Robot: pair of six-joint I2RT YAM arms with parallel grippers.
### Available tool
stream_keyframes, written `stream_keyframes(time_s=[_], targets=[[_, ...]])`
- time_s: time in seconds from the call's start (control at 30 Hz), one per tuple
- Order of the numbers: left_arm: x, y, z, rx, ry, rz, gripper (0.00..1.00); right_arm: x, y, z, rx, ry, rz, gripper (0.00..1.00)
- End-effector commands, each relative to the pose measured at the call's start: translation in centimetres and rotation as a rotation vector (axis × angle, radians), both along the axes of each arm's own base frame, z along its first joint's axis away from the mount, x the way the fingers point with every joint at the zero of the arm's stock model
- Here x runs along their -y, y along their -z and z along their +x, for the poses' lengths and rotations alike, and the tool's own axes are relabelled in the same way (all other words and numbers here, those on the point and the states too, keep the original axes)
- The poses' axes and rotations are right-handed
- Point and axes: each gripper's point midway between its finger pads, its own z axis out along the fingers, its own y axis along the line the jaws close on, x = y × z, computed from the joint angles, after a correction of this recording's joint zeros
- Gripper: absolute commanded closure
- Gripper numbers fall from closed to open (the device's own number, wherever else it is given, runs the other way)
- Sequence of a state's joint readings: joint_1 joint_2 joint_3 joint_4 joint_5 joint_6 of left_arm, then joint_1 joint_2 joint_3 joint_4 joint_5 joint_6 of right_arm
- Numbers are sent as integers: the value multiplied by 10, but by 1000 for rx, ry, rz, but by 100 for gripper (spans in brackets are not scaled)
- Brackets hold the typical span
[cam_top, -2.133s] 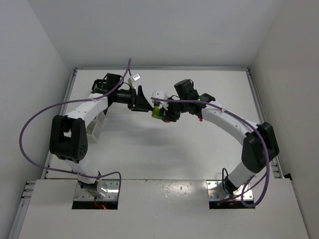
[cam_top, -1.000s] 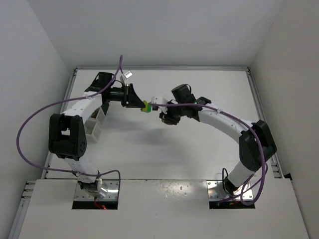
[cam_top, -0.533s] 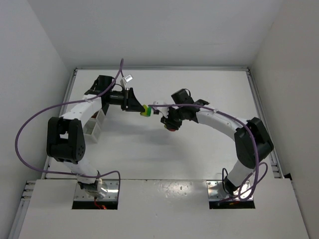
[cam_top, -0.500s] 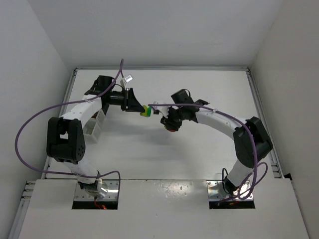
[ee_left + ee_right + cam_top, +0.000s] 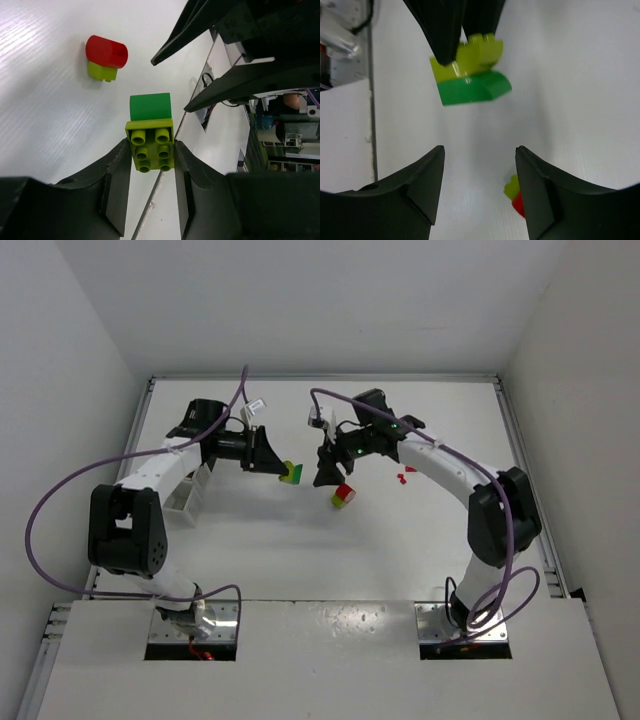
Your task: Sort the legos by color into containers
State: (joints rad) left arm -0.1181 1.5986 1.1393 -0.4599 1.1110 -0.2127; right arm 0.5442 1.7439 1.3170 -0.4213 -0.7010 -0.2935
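Observation:
My left gripper is shut on a yellow-green lego, studs toward the wrist camera, with a green rounded lego stuck to its far end. It hangs above the table. My right gripper faces it a short way off, open with nothing between its fingers. A red rounded lego on a yellow-green one lies on the table just below the right gripper. The containers are mostly hidden under the left arm; one white container shows.
Small red bits lie on the table beside the right forearm. White walls close in the table at the back and both sides. Purple cables loop off both arms.
My right gripper has opened and moved a little; the green and yellow-green piece it carried is now in the left gripper. The left gripper has closed on it and shifted slightly.

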Motion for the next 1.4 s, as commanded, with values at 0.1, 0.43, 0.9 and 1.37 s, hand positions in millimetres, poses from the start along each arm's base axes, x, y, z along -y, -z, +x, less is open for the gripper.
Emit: stream_keyframes(time_s=[0.1,0.43,0.9,1.37], targets=[[5,-23,-21,84,98,-88,81,-34,-47,-28,-145,-250,269,43],[10,-34,-37,130,179,-160,78,-50,-66,-30,-318,-283,383,46],[16,-31,-46,147,211,-150,78,-56,-63,-27,-405,-269,404,50],[16,-42,-53,193,232,-166,82,-43,-41,-12,-383,-121,298,37]])
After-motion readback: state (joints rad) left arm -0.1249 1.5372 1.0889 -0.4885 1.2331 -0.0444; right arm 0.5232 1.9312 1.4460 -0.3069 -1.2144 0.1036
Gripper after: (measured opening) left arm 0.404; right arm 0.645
